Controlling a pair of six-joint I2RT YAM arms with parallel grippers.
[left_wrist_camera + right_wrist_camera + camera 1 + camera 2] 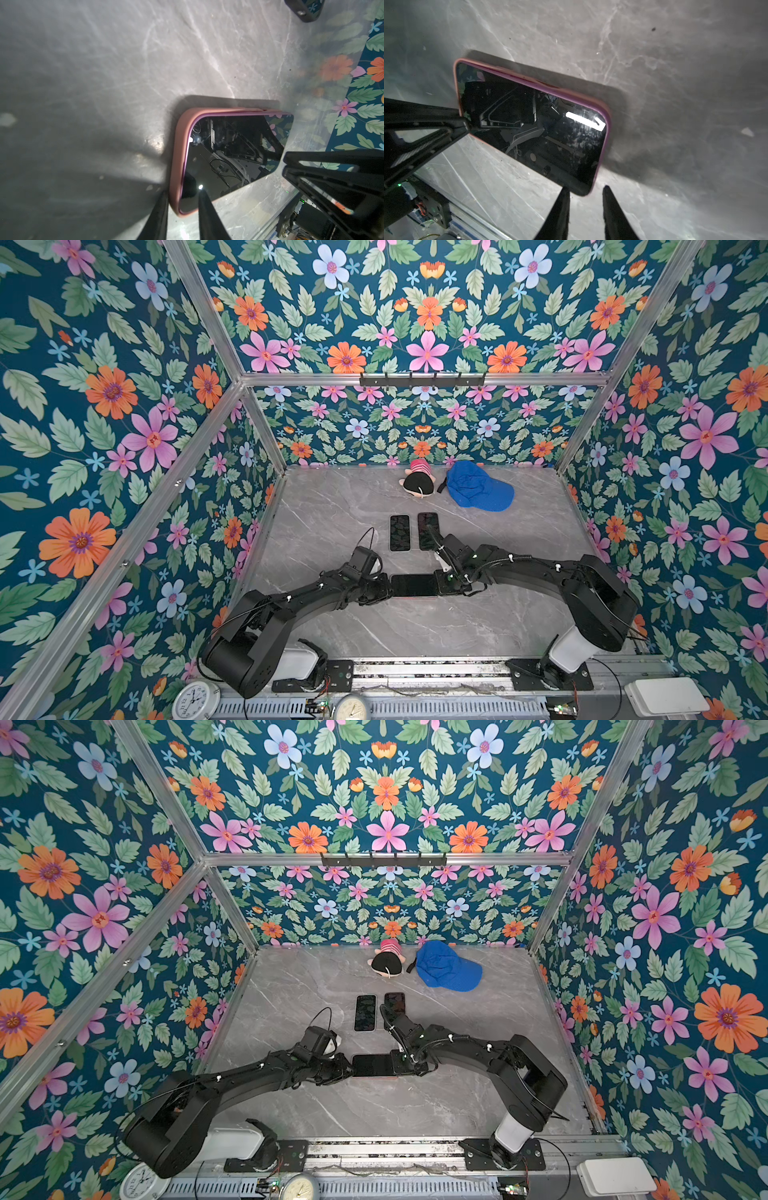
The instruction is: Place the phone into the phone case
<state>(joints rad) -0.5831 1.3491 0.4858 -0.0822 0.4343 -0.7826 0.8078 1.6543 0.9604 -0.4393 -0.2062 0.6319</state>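
Observation:
The phone, dark screen up, lies flat on the marble table inside a pink phone case, between my two grippers. The case's rim shows along one long side and round both ends. My left gripper stands slightly open over one end. One fingertip rests on the screen, while the other is on the table just outside the rim. My right gripper is open at the opposite end, and the phone's corner sits just ahead of its tips. Neither gripper holds anything.
Two more dark phones lie side by side just behind; my right wrist overhangs the nearer one. A plush toy and a blue cap lie by the back wall. Floral walls enclose the table.

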